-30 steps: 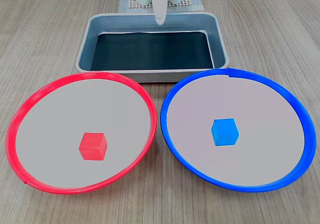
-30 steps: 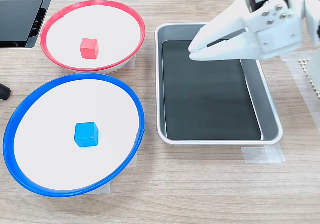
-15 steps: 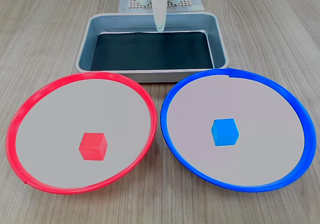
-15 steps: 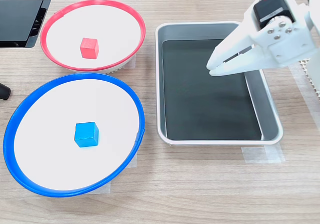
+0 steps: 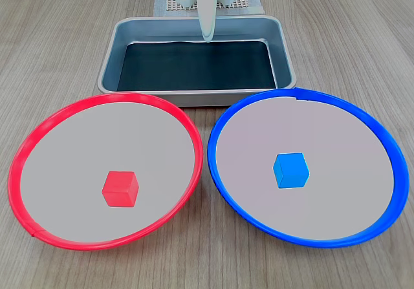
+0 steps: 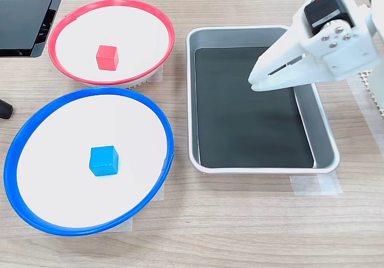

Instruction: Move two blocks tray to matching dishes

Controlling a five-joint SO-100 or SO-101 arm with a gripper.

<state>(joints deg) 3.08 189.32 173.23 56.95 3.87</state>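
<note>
Blocks in matching dishes, tray bare, jaws holding nothing above the tray.

No brand, label or writing can be read in either fixed view. In a fixed view from the front, the red block (image 5: 120, 189) lies in the red-rimmed dish (image 5: 26, 150) on the left, the blue block (image 5: 290, 170) in the blue-rimmed dish (image 5: 388, 153) on the right; behind them sits the tray (image 5: 107, 63), with the white gripper (image 5: 207, 35) pointing down over its far edge. In a fixed view from the side, the red block (image 6: 107, 57) and its dish (image 6: 60, 31) lie beyond the blue block (image 6: 103, 160) and its dish (image 6: 15, 160). The gripper (image 6: 254, 81) reaches in from the right, slanting down over the tray (image 6: 327, 151), its 2 jaws nearly closed on nothing. All rest on the wooden surface (image 6: 240, 232).
</note>
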